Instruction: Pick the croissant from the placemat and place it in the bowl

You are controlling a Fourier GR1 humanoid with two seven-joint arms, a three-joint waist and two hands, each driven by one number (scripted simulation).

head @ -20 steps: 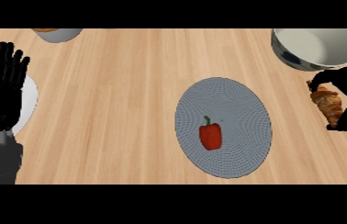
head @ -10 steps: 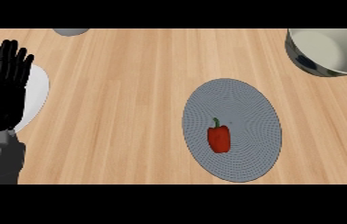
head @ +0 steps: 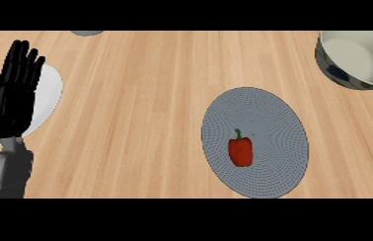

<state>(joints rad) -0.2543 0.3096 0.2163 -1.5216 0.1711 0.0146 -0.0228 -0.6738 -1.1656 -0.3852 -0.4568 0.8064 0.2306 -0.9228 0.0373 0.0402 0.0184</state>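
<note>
Left hand (head: 19,94): shown at the view's left edge, fingers straight and pointing up, nothing held; judged to be resting, kept clear of the work.
White plate (head: 45,98): lying partly under that hand, just to its right.
Placemat (head: 271,114): grey, round, well to the right of the hand; only a red pepper (head: 241,151) is borne on it.
Bowl (head: 348,57): far right and upward from the hand, cut by the edge; its visible interior appears empty, though part is out of view.
Croissant: not seen anywhere; its place cannot be told.
Right hand: not in view.
Grey object (head: 87,32): at the top edge, above the hand; unidentifiable.
</note>
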